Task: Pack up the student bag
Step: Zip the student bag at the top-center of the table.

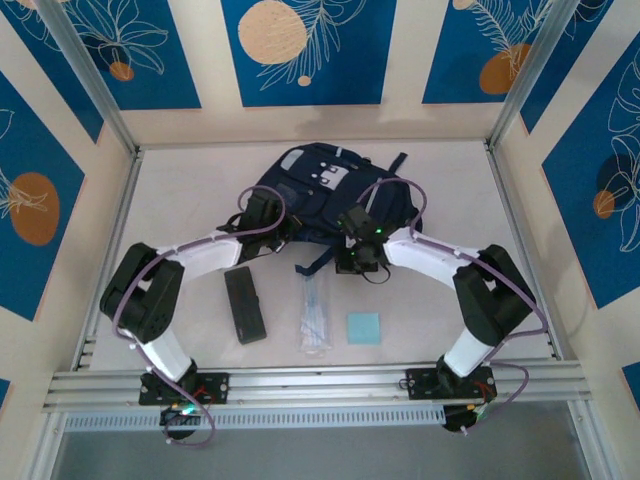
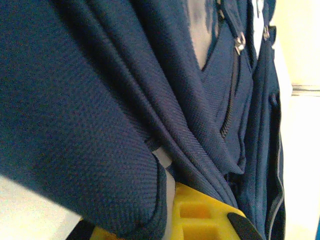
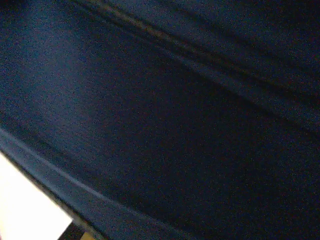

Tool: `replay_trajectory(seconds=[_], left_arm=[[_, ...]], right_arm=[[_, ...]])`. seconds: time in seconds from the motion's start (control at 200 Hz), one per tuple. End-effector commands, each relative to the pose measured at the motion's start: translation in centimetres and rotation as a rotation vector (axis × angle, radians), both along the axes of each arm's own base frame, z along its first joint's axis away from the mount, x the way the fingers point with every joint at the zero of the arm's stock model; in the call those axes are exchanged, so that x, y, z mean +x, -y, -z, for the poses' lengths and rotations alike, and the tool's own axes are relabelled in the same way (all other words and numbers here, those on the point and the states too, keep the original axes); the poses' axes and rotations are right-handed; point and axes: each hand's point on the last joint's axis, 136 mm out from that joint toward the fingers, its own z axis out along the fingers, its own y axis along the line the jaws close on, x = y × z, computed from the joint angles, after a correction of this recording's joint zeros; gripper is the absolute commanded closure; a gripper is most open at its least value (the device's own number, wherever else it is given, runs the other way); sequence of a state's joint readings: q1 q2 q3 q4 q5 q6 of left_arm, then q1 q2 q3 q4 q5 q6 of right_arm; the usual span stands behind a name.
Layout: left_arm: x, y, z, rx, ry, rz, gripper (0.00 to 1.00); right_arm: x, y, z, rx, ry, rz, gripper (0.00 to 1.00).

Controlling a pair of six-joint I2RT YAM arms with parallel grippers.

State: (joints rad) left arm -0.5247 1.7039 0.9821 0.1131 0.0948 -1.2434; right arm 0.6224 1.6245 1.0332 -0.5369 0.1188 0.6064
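1. Navy fabric of the student bag [image 3: 165, 125] sits right against the right wrist lens, blurred, with seams running diagonally.
2. The bag lies at the far centre of the table [image 1: 450, 200], between both grippers, white patches facing up.
3. Left gripper [image 1: 268, 222]: clenched on a fold of the bag's side; fabric is pinched between its yellow fingers [image 2: 200, 217].
4. Right gripper [image 1: 352, 228]: closed, pressed to the bag's near edge; whether it pinches fabric cannot be told.
5. Unpacked, just in front of the bag: black rectangular case [image 1: 245, 305], clear pouch [image 1: 315, 322], light blue square pad [image 1: 363, 328].
6. Judgement: early stage, bag being opened; all packing remains.
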Motion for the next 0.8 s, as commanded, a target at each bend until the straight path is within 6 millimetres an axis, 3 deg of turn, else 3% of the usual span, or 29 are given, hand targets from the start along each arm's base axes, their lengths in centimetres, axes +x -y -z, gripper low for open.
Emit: replay_trajectory(seconds=[0.0,0.095,0.235,0.275,0.31,0.38,0.395,0.62,0.71,0.79], left_arm=[[4.9,-2.0,-2.2,0.053,0.158,-0.040,1.00],[7.0,-2.0,-2.0,0.053,0.174,-0.013,1.00],[10.2,0.5,-2.7,0.050,0.182,0.120,1.00],[10.6,1.5,-2.8,0.047,0.155,0.170,0.80],[10.9,2.3,-3.1,0.039,0.135,0.204,0.55],[10.5,3.0,-3.4,0.029,0.103,0.239,0.21],[10.3,3.0,-3.4,0.029,0.099,0.241,0.18],[4.0,1.9,-2.8,-0.028,0.031,0.219,0.13],[1.8,2.5,-2.2,-0.085,0.004,0.199,0.14],[1.0,3.8,-2.2,-0.134,0.003,0.199,0.16]], right_arm=[[-5.1,3.2,-0.4,0.015,-0.246,-0.020,1.00],[-5.6,3.2,-1.4,0.090,-0.313,-0.022,1.00],[-4.8,0.1,-3.3,0.268,-0.349,-0.049,1.00],[-4.2,-1.0,-3.8,0.324,-0.354,-0.053,1.00],[-3.6,-2.0,-4.2,0.370,-0.356,-0.055,1.00],[-2.3,-3.5,-4.8,0.438,-0.356,-0.051,1.00],[-2.0,-3.8,-4.9,0.450,-0.354,-0.052,1.00],[2.7,-7.6,-7.7,0.607,-0.273,-0.057,1.00],[3.6,-8.8,-8.3,0.632,-0.262,-0.071,1.00],[3.8,-9.9,-8.7,0.649,-0.266,-0.094,1.00]])
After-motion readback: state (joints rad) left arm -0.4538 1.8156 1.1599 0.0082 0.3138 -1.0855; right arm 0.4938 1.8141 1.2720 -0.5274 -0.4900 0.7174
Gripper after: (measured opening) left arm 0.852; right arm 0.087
